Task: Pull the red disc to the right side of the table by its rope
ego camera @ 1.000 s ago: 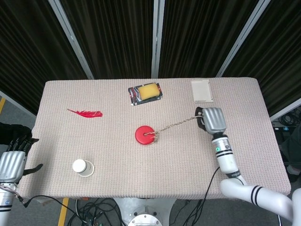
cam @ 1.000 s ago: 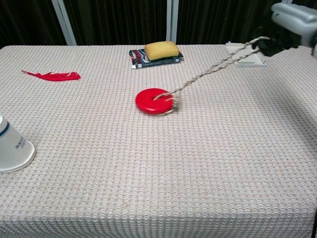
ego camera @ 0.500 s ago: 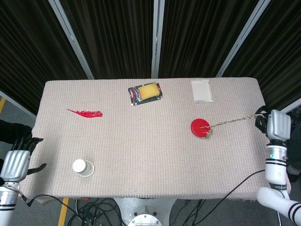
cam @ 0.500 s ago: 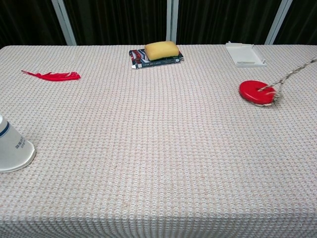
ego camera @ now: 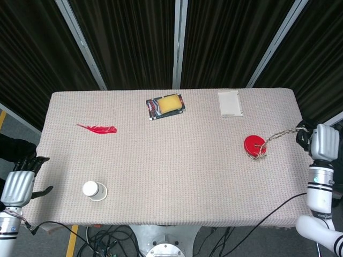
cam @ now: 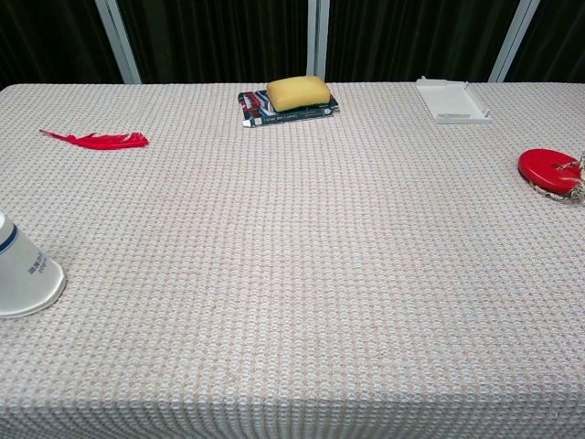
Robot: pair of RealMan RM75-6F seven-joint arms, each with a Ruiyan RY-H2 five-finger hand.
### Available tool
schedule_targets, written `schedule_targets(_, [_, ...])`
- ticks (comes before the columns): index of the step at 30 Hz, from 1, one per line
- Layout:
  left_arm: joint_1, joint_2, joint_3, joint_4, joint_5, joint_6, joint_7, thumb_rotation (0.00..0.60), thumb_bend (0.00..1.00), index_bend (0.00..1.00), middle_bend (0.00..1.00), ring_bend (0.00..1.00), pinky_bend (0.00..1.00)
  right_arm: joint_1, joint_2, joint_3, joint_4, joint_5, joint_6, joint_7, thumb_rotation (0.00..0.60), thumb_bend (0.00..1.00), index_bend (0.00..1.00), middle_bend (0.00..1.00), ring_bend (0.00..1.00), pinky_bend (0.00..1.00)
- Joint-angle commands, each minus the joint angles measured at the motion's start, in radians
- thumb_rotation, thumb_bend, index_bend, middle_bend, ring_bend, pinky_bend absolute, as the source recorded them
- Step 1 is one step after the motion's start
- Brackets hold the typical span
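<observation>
The red disc (ego camera: 254,144) lies flat on the table's right side; the chest view shows the disc (cam: 548,168) at its right border. A braided rope (ego camera: 278,134) runs from the disc to my right hand (ego camera: 320,141), which grips its end just past the table's right edge. My left hand (ego camera: 17,182) hangs off the left edge near the front corner, fingers apart, holding nothing. Neither hand shows in the chest view.
A red feather (ego camera: 98,128) lies at the left. A paper cup (ego camera: 94,190) stands upside down near the front left. A yellow sponge (ego camera: 169,101) sits on a dark packet at the back centre, a white tray (ego camera: 230,103) at the back right.
My right hand has moved right, past the table edge, dragging the disc by the rope from the table's middle to its right side. The left hand barely moved.
</observation>
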Motion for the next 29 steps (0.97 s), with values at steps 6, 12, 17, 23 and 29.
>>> schedule_targets(6, [0.007,0.002,0.002,0.007,-0.006,0.004,-0.009,0.6,0.0,0.23,0.22,0.1,0.15,0.12,-0.014,-0.071,-0.085,0.032,-0.253,-0.202,0.6,0.27,0.55,0.58,0.31,0.38])
schedule_targets(12, [0.007,0.001,0.002,0.015,-0.007,0.002,-0.02,0.6,0.0,0.23,0.22,0.1,0.15,0.127,0.065,-0.098,-0.186,0.09,-0.311,-0.279,0.6,0.0,0.0,0.0,0.0,0.0])
schedule_targets(17, [0.004,-0.003,0.001,0.014,-0.002,0.004,-0.017,0.6,0.0,0.23,0.22,0.1,0.14,0.072,0.089,-0.117,-0.214,0.009,-0.208,-0.241,0.6,0.0,0.0,0.0,0.0,0.0])
schedule_targets(23, [0.004,0.0,-0.003,-0.004,-0.001,0.012,-0.009,0.6,0.0,0.23,0.22,0.1,0.14,-0.048,0.094,-0.191,-0.201,-0.171,-0.008,-0.163,0.6,0.0,0.0,0.0,0.0,0.0])
schedule_targets(29, [-0.001,0.002,-0.003,-0.008,0.0,0.005,-0.006,0.6,0.0,0.23,0.22,0.1,0.15,-0.189,0.04,-0.28,-0.079,-0.293,0.189,-0.125,0.6,0.0,0.0,0.0,0.0,0.0])
